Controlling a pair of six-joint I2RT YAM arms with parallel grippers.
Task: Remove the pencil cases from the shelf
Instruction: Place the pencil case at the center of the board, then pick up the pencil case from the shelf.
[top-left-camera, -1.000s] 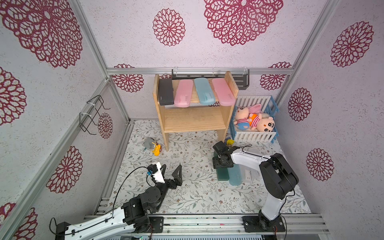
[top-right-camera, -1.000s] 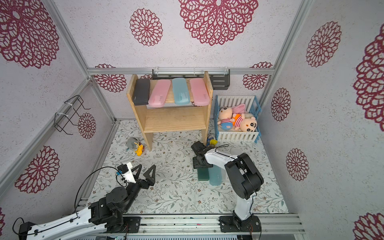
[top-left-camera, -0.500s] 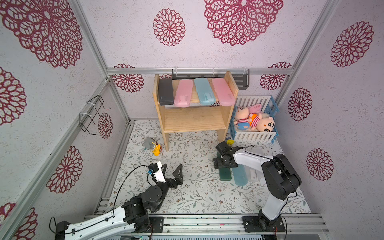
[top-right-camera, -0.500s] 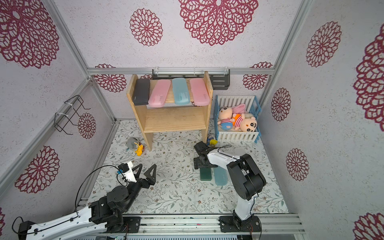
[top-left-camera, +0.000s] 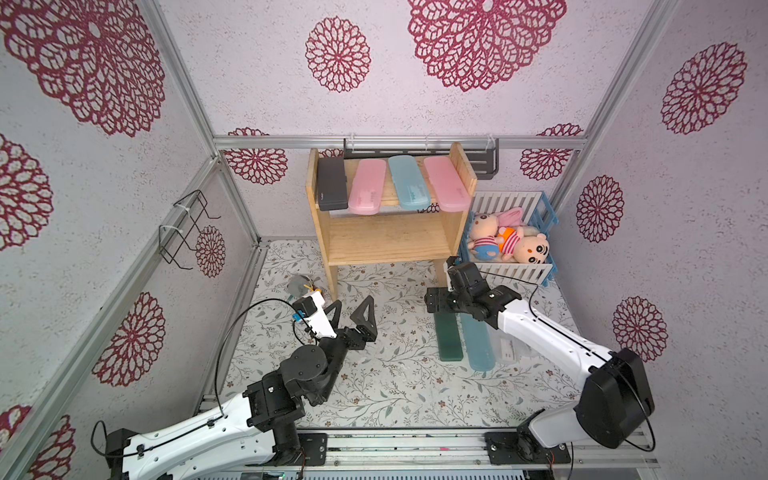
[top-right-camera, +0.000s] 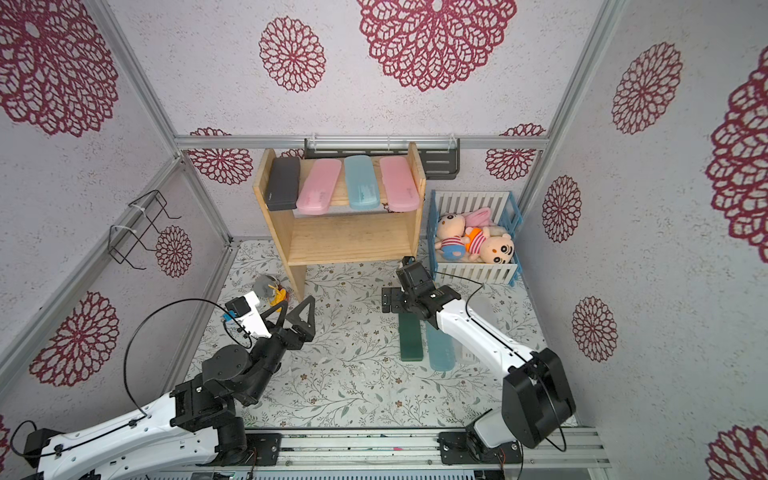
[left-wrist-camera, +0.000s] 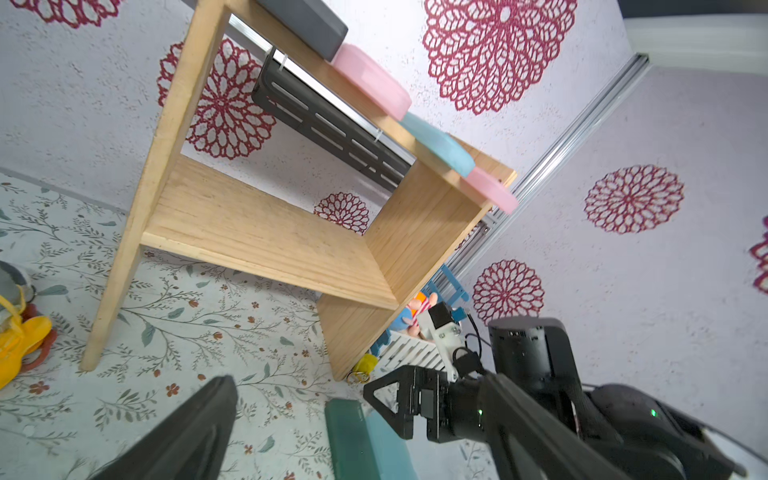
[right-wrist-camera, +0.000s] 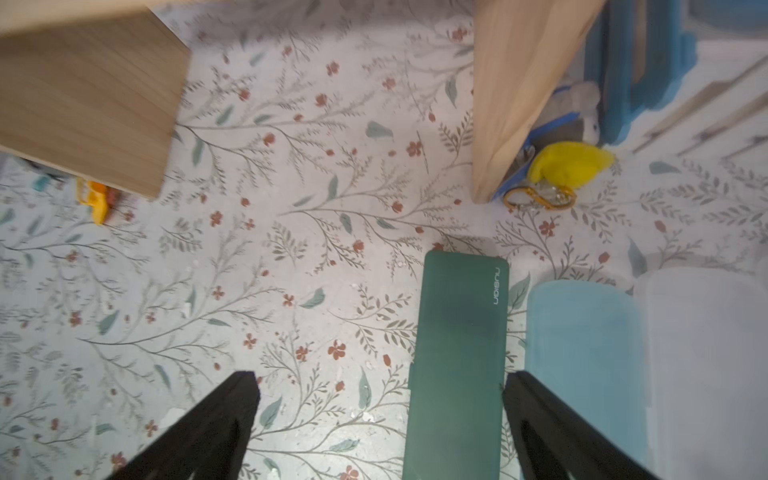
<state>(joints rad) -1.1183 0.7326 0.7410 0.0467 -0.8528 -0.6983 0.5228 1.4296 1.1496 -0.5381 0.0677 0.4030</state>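
Right claw (right-wrist-camera: 380, 376) spread wide over the dark green pencil case (right-wrist-camera: 457, 332) on the mat (right-wrist-camera: 291, 270); left claw (top-left-camera: 351, 311) gapes empty.

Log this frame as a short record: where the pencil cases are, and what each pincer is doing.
shelf top board: black case, pink case, light blue case, second pink case
floor mat: dark green case, teal case, frosted clear case, side by side
right pincer: open, holding nothing, over the dark green case's shelf-side end
left pincer: open, empty, above the mat
task status: unfinished, four cases on the shelf
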